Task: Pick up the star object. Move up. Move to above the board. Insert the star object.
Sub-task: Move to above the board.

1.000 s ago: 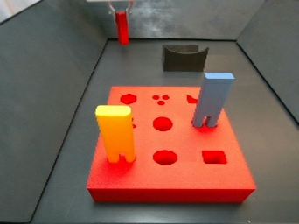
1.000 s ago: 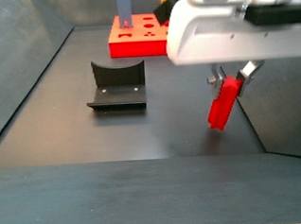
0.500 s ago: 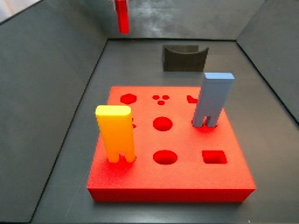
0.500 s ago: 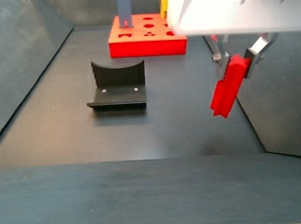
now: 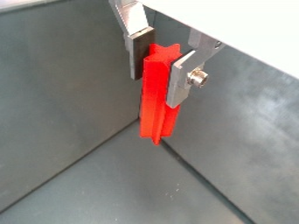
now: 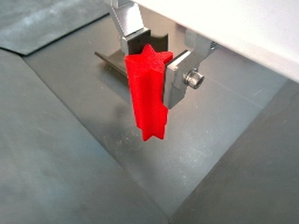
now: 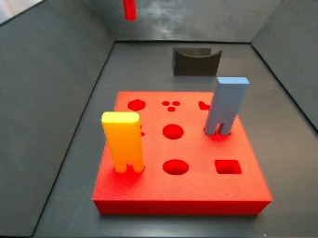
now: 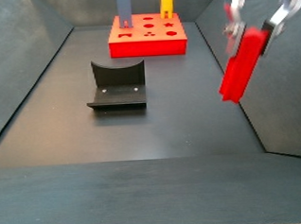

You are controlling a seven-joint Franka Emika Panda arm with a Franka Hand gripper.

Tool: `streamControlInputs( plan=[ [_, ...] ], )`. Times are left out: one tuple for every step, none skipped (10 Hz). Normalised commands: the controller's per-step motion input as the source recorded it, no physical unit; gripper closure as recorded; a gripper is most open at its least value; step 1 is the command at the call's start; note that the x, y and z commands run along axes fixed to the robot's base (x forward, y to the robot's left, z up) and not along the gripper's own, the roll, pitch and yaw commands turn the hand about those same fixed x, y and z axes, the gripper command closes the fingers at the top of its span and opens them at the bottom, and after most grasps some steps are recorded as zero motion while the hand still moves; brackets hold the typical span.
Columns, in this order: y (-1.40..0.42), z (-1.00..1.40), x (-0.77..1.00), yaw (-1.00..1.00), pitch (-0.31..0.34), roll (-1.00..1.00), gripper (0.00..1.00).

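The star object point(image 5: 156, 101) is a slim bright red post with a star-shaped end, also seen in the wrist view point(image 6: 149, 98). My gripper point(image 5: 160, 68) is shut on its upper part, with the silver fingers point(image 6: 179, 77) pressed on both sides. In a side view it hangs high above the floor point(image 8: 242, 66) below the gripper point(image 8: 251, 31). In a side view only its lower end point(image 7: 129, 9) shows at the far top edge. The board point(image 7: 187, 193), a thick red slab with shaped holes, lies well away from it and also shows in a side view point(image 8: 147, 48).
A yellow-orange peg point(image 7: 122, 139) and a blue-grey peg point(image 7: 226, 105) stand in the board. The dark fixture point(image 8: 116, 85) sits on the floor between the gripper and the board, also in a side view point(image 7: 195, 60). Grey walls enclose the floor.
The gripper has moved straight up with the star object in it. The post now hangs clear of the floor, and the gripper body has left one side view.
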Motion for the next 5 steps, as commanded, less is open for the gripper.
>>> streamControlInputs(
  plan=[
    [0.08,1.00,-0.06,-0.01,0.076,0.08,1.00],
    [0.07,1.00,-0.06,0.01,0.080,0.08,1.00],
    [0.06,1.00,-0.05,0.02,0.083,0.07,1.00],
    [0.05,1.00,-0.05,0.02,0.081,0.08,1.00],
    [0.05,1.00,-0.05,0.02,0.083,0.07,1.00]
  ],
)
